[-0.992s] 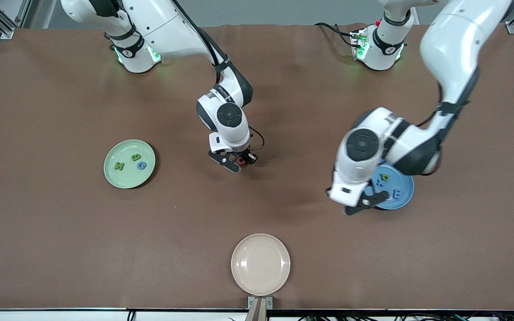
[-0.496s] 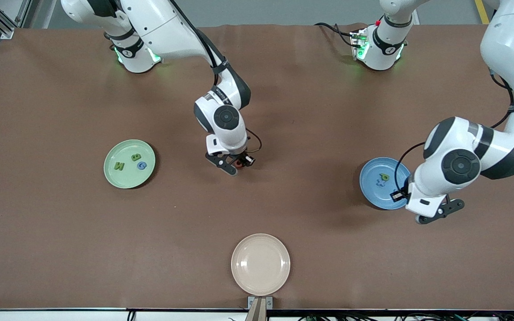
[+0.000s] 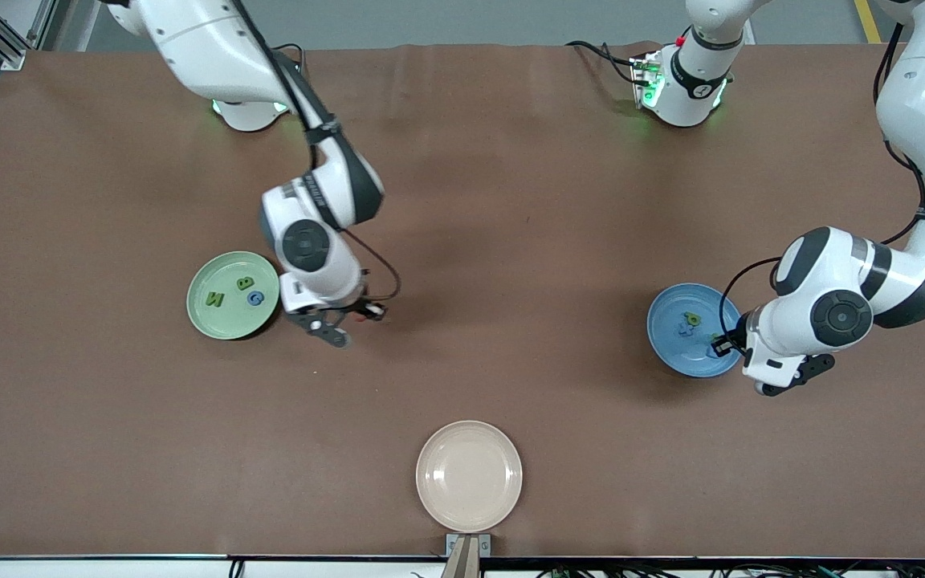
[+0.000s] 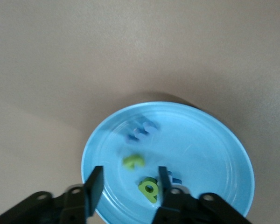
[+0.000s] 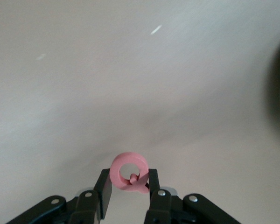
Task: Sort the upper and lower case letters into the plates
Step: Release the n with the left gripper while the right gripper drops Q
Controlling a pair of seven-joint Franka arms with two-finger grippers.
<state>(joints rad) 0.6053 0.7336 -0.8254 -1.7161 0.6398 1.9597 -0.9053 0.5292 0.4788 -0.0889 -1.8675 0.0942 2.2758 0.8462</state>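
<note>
Letters sorted so far: three in mint plate (image 3: 213, 317) (two green, one blue), several in blue plate (image 3: 671, 349), green letter (image 4: 149, 188) among them. Red letter (image 5: 129, 171) pinched in right gripper (image 5: 129, 184), over bare worktop (image 3: 462, 201) at plate's 3 o'clock. Left gripper (image 4: 129, 184) spread, holding nothing, over blue plate's rim. Cream plate (image 3: 469, 476) at 6 o'clock edge.

A brown table (image 3: 511, 201) bears 3 plates: mint (image 3: 213, 321), blue (image 3: 671, 353), seemingly bare cream (image 3: 469, 476).
</note>
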